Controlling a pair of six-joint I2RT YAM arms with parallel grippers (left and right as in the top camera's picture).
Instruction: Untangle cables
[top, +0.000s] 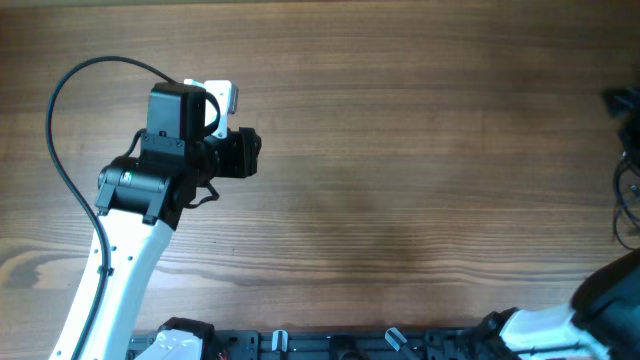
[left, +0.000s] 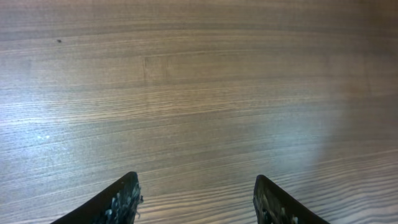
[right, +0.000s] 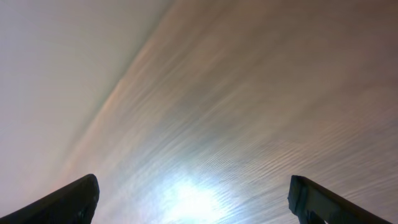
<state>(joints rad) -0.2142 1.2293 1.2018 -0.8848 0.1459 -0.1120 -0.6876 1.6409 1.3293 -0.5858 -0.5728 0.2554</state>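
Note:
Thin black cables (top: 628, 205) lie in loose loops at the far right edge of the wooden table (top: 400, 150) in the overhead view, partly cut off by the frame. My left gripper (top: 243, 153) is over the left part of the table, far from them. In the left wrist view it (left: 197, 196) is open and empty above bare wood. My right gripper (right: 193, 199) is wide open and empty over bare wood in the right wrist view. Its fingers show at the right edge from overhead, where part of the right arm (top: 600, 300) shows at the bottom right. No cable shows in either wrist view.
The right gripper (top: 622, 100) pokes in at the right edge above the cables. The left arm's thick black wire (top: 60, 150) arcs over the table's left side. A rail with black fittings (top: 330, 345) runs along the front edge.

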